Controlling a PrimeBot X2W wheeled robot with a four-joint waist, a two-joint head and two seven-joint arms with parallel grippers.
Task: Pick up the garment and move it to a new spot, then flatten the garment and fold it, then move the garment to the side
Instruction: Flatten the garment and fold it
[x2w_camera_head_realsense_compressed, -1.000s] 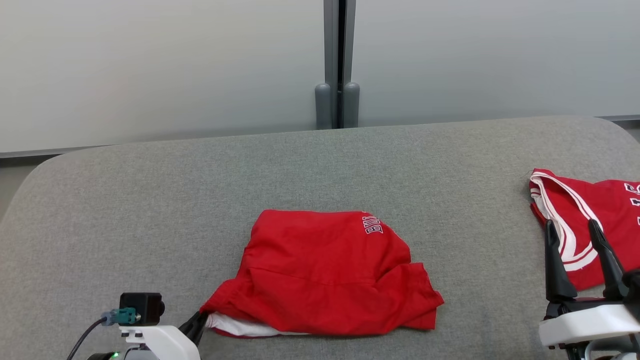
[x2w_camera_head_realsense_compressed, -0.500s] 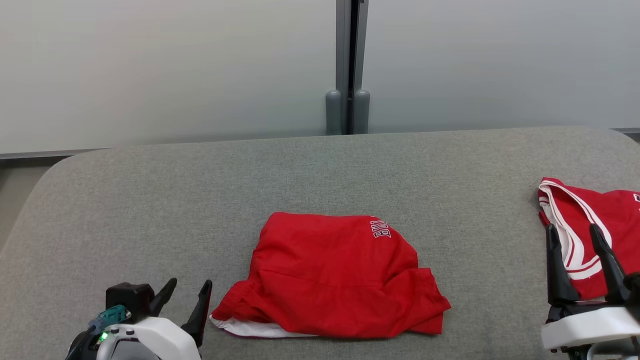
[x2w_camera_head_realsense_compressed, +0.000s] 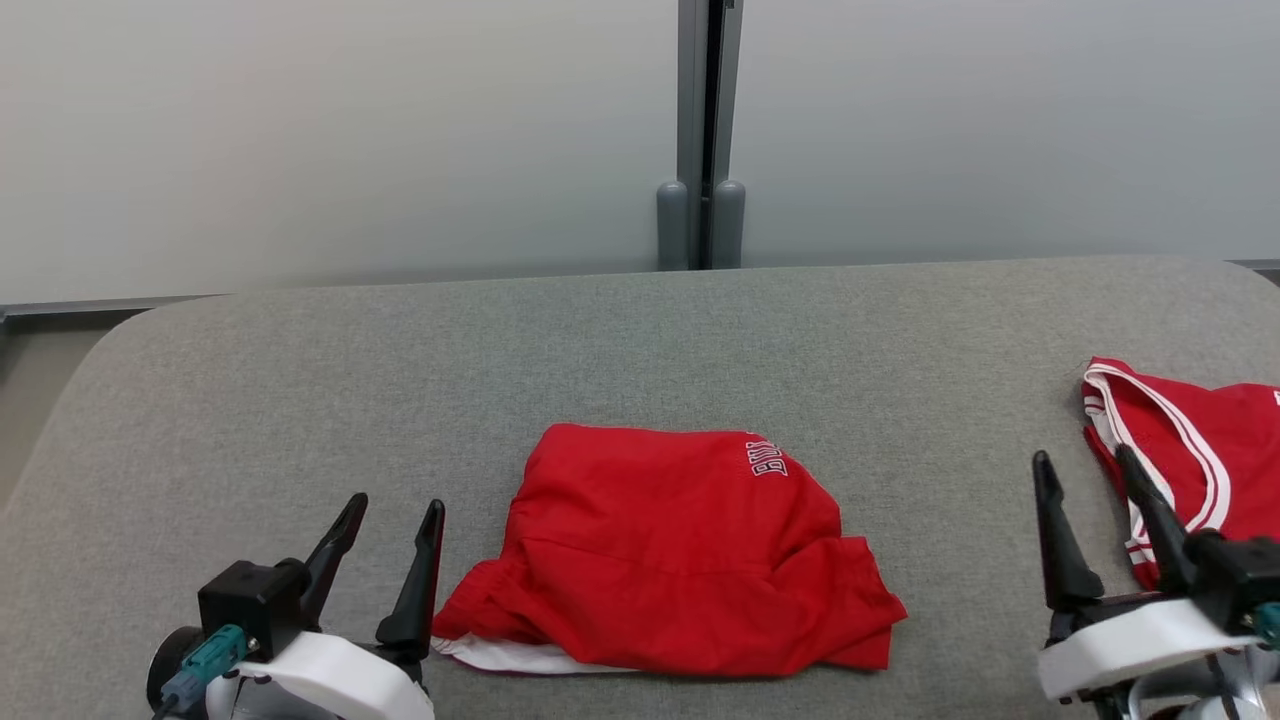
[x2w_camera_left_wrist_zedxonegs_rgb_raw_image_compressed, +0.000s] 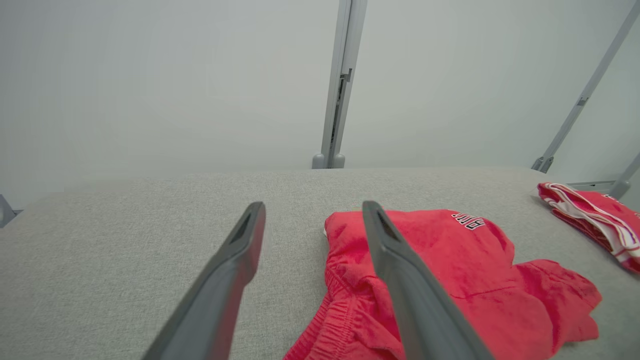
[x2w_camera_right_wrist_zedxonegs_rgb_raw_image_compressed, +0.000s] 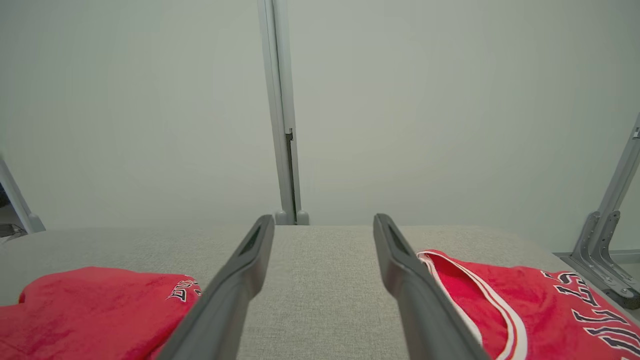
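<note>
1. The left gripper (x2w_camera_head_realsense_compressed: 396, 502) stood just left of the rumpled red fabric garment with white lettering (x2w_camera_head_realsense_compressed: 670, 560). Its two dark fingers were spread apart and held nothing.
2. The right gripper (x2w_camera_head_realsense_compressed: 1083, 455), well right of that garment, was likewise spread and empty.
3. The garment lay as a loose, rumpled bundle in the middle of the grey upholstered surface (x2w_camera_head_realsense_compressed: 600, 350). A white band (x2w_camera_head_realsense_compressed: 510, 657) showed under its near left corner.
4. The step in hand was judged to be spreading the rumpled garment flat. The grip should probably take the top layer at the near left corner, so that the garment opens out. A low, short pull would likely spread the layers. The loose flap at the garment's near right corner looked likeliest to open.
5. A second red garment with white striped trim (x2w_camera_head_realsense_compressed: 1200, 450) lay well right of the rumpled garment, just beyond the right gripper. The surface left of the rumpled garment therefore seemed the better place to spread it.
6. A grey metal post (x2w_camera_head_realsense_compressed: 700, 130) between pale wall panels stood far behind the garment, out of the way.
</note>
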